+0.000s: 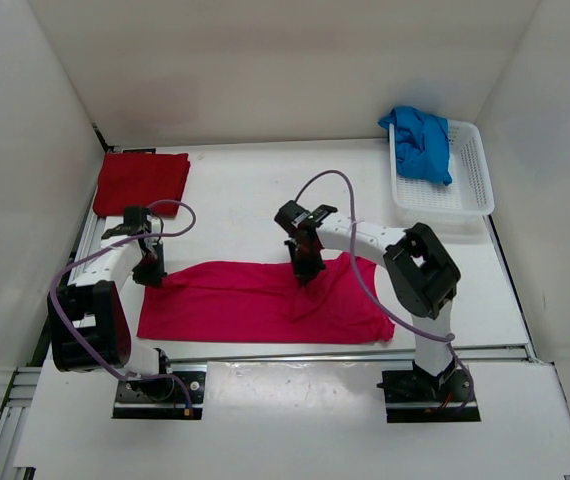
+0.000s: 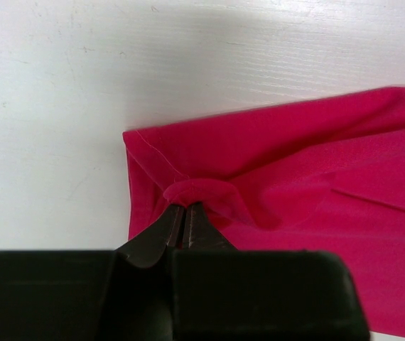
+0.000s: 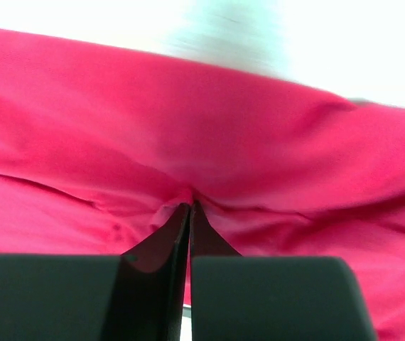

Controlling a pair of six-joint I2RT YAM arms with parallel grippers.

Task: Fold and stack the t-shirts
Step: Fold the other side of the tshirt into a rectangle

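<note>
pink shirt is spread on surface, left of basket | left fingers are clamped on its edge farthest from basket | right fingers are clamped on its middle | blue shirt is bundled in basket

A: pink-magenta t-shirt, pattern?
B: plain, bright, solid all over. darker pink in the creases, both wrist views.
A: dark red t-shirt?
B: plain too, deep solid red.
A: blue t-shirt?
B: bright blue, solid. basket white, open mesh grid.
A: table, walls?
B: white, both. faint grey streaks on table in left wrist view.
A: left arm, right arm?
B: white links, black joints and housings. cables pale lilac. left gripper, right gripper: black fingers.
</note>
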